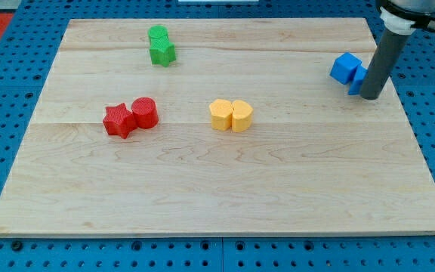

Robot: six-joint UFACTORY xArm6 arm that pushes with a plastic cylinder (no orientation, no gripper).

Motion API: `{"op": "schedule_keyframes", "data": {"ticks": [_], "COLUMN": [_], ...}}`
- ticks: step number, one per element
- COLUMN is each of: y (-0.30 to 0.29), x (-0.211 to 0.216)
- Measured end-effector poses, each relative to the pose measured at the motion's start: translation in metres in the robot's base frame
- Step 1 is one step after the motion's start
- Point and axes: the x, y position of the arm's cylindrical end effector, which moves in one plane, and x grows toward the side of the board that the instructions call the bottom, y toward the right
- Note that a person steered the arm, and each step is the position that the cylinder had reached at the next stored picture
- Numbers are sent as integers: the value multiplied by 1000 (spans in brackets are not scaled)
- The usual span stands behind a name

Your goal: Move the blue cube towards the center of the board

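Note:
The blue cube (pixel 344 67) lies near the wooden board's (pixel 217 181) right edge, toward the view's top. A second blue block (pixel 357 78) sits just right of and below it, partly hidden by the rod. My tip (pixel 369 96) rests on the board right beside that second blue block, just below and right of the blue cube.
A green cylinder and green star (pixel 160 45) sit together at the top left of centre. A red star (pixel 118 121) and red cylinder (pixel 145 112) touch at the left. Two yellow blocks (pixel 230 115) touch near the centre. Blue pegboard surrounds the board.

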Motion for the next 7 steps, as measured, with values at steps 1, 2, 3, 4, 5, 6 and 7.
{"op": "schedule_keyframes", "data": {"ticks": [1,2,3,4,5,6,7], "y": [0,0,2,24,50,49,24], "x": [-9,-12,-9,-7,-7,-37,-60]}}
